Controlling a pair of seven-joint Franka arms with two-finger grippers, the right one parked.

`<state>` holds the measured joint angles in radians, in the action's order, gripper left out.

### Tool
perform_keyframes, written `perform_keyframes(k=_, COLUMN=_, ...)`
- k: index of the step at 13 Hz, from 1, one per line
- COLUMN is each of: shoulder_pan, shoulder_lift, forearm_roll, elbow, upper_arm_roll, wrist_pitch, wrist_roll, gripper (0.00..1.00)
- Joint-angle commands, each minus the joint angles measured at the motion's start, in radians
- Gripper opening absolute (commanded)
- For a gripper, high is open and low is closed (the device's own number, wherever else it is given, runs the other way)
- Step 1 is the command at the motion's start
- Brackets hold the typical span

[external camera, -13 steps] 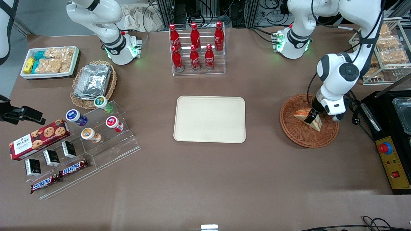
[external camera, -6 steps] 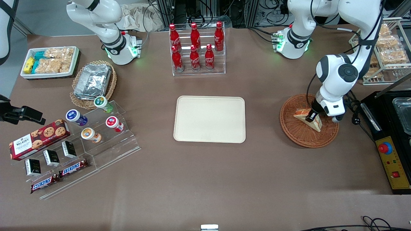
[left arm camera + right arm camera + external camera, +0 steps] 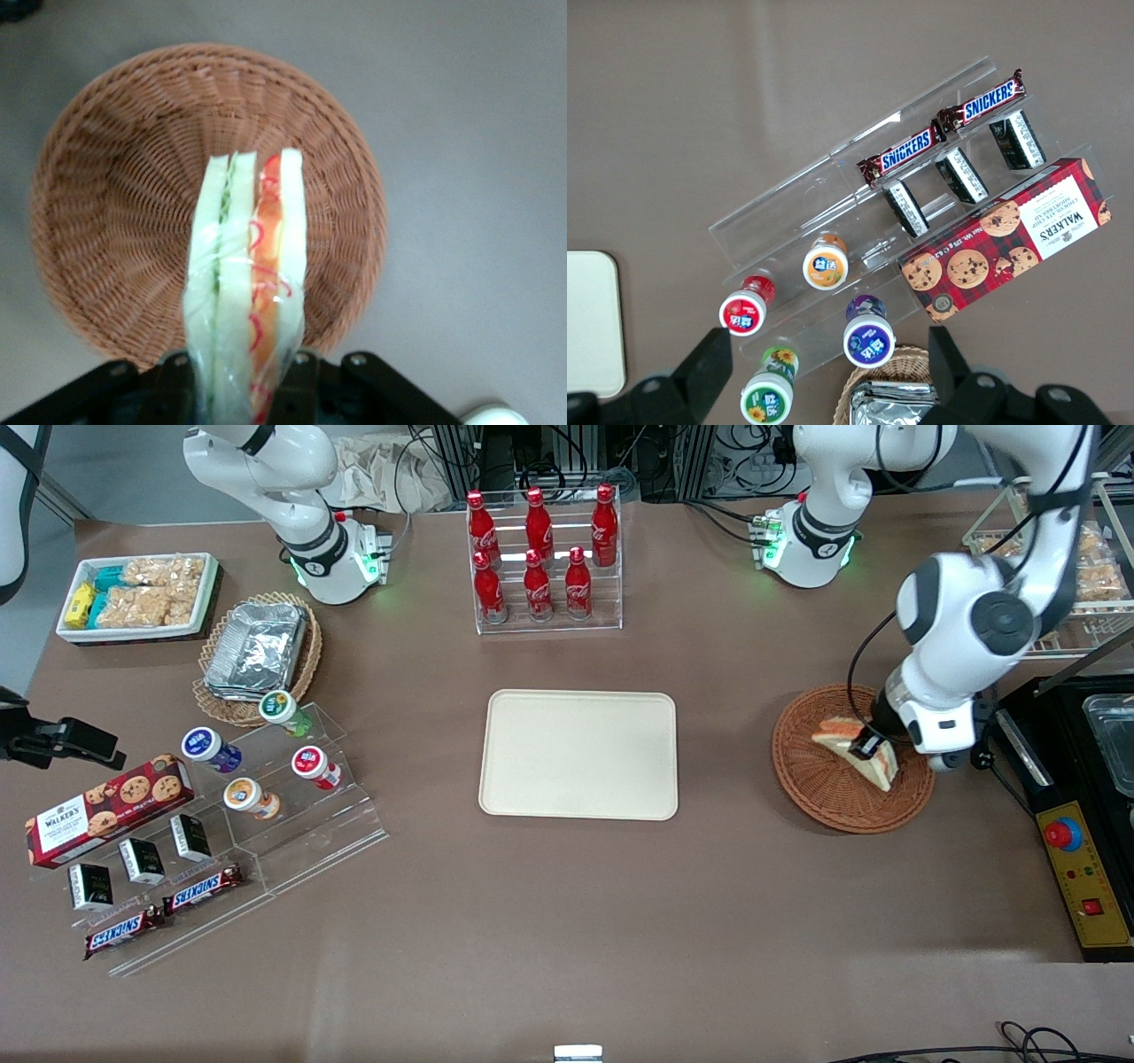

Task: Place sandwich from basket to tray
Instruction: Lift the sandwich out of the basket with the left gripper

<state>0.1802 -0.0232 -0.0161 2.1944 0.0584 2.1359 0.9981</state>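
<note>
gripper (image 3: 867, 745) – brown table (image 3: 567, 921)

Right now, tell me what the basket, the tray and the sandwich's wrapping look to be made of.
Basket: woven wicker, reddish-brown and matte; ribbed strands show.
Tray: probably plastic, smooth cream surface, rounded corners, low rim.
Sandwich: wrapped in thin clear film, judging by glossy creases over the pale bread. The gripper is shut on it above the basket.
</note>
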Motion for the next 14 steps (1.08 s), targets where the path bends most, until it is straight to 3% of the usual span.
perform_keyframes(k=1, shoulder_pan=0.001, shoulder_lift=0.023, forearm_roll=-0.016, elbow=-0.323, upper_arm_roll=-0.038, wrist_pitch=-0.335, wrist_roll=-0.039, gripper=0.0)
perform_keyframes(k=3, shoulder_pan=-0.002, shoulder_lift=0.022, forearm_roll=-0.016, elbow=-0.454, upper_arm_roll=-0.069, wrist_pitch=-0.451, wrist_roll=-0.11, gripper=0.0)
perform_keyframes(k=5, shoulder_pan=-0.002, shoulder_lift=0.014, forearm_roll=-0.016, elbow=-0.525, upper_arm_roll=-0.15, wrist_pitch=-0.462, wrist_roll=-0.125, gripper=0.0)
perform_keyframes(k=7, shoulder_pan=-0.002, shoulder_lift=0.02, forearm_roll=-0.073, elbow=-0.544, upper_arm_roll=-0.256, wrist_pitch=-0.461, wrist_roll=-0.241, gripper=0.0)
perform_keyframes(k=11, shoulder_pan=0.007, shoulder_lift=0.054, forearm_roll=-0.073, elbow=-0.489, upper_arm_roll=-0.402, wrist_pitch=-0.41, wrist_roll=-0.332, gripper=0.0)
perform_keyframes(k=14, shoulder_pan=0.009, shoulder_lift=0.065, forearm_roll=-0.067, elbow=-0.293, upper_arm_roll=-0.475, wrist_pitch=-0.14, wrist_roll=-0.322, gripper=0.0)
